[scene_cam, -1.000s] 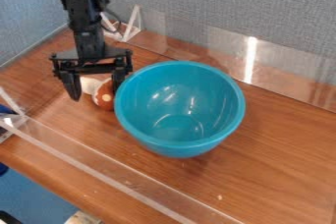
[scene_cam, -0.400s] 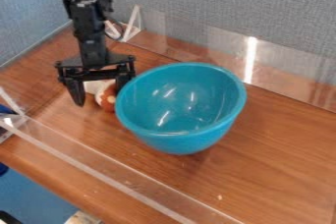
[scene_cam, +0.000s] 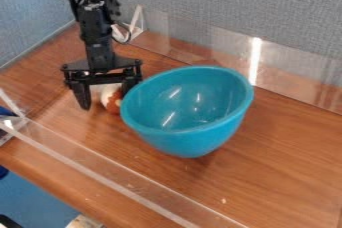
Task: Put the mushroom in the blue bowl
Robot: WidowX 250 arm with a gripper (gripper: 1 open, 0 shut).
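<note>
The black 2-fingered gripper (scene_cam: 104, 92) hangs pointing straight down at the left of the frame, its jaws spread wide on either side of the small toy mushroom with a reddish-brown cap and pale cream stem (scene_cam: 106, 99), which lies on the brown wooden table (scene_cam: 281, 142). The large glossy teal-blue plastic bowl (scene_cam: 187, 110) sits just right of the mushroom, centre frame, tilted slightly.

One mushroom (scene_cam: 107, 99), one blue bowl (scene_cam: 187, 110), one claw (scene_cam: 106, 92), one table (scene_cam: 287, 172).
</note>
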